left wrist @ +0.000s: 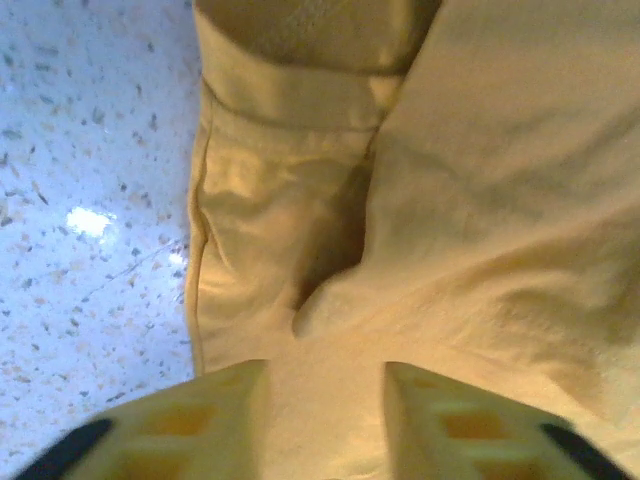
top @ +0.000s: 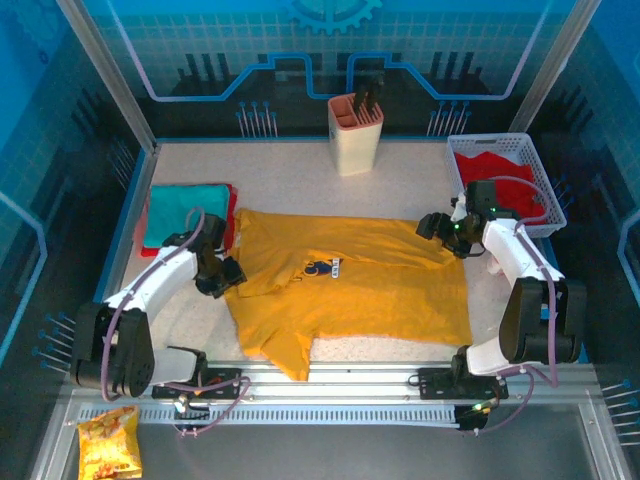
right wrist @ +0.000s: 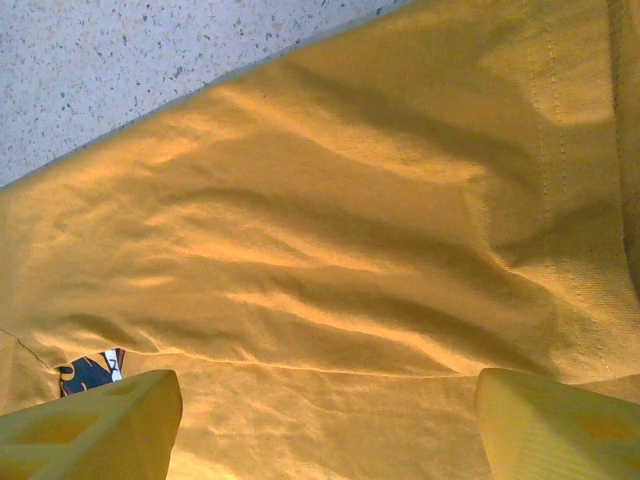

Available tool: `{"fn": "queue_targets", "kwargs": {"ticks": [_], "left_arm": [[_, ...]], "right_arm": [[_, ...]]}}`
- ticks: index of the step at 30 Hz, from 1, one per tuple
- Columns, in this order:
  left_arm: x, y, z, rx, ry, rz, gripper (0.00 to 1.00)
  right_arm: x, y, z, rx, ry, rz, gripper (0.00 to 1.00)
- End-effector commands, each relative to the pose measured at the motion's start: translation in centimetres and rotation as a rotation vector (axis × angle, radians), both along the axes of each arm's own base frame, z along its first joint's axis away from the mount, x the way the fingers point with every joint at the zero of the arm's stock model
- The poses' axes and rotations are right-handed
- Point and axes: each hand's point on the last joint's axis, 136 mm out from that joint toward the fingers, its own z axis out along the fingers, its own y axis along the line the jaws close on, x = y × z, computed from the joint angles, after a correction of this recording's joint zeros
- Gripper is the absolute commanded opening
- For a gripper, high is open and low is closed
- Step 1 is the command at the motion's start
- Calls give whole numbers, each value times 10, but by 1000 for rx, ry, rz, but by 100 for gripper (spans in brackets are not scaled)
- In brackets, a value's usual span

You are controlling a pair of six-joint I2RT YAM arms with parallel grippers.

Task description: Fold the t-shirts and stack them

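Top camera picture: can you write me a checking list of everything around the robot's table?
Surface: speckled table, pale, with no spills seen.
Job's things: yellow t-shirt spread mid-table; teal t-shirt folded at far left on red cloth; red garment in white basket.
Clutter: cream holder at the back; snack bag on the near-left frame.
Grippers: left gripper open at the shirt's left edge; right gripper open at its far-right corner.
Cables: cables run along the arms.
Surroundings: blue walls.

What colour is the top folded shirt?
The top folded shirt is teal, clearest in the top external view.
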Motion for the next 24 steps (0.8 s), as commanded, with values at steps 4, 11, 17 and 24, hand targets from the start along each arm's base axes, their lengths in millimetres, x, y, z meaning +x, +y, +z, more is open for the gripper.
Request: {"fn": "queue_targets", "kwargs": {"ticks": [4, 11, 17, 24], "left_arm": [[34, -40, 44, -25, -162, -122, 47], [42, -93, 42, 68, -219, -340, 51], [44, -112, 19, 255, -195, -538, 51], [48, -123, -6, 386, -137, -638, 52]], "right_arm": [[0, 8, 4, 12, -5, 33, 77], [1, 13, 1, 30, -2, 37, 78], [0, 13, 1, 28, -1, 41, 77], [-1, 14, 1, 31, 2, 44, 77]]}}
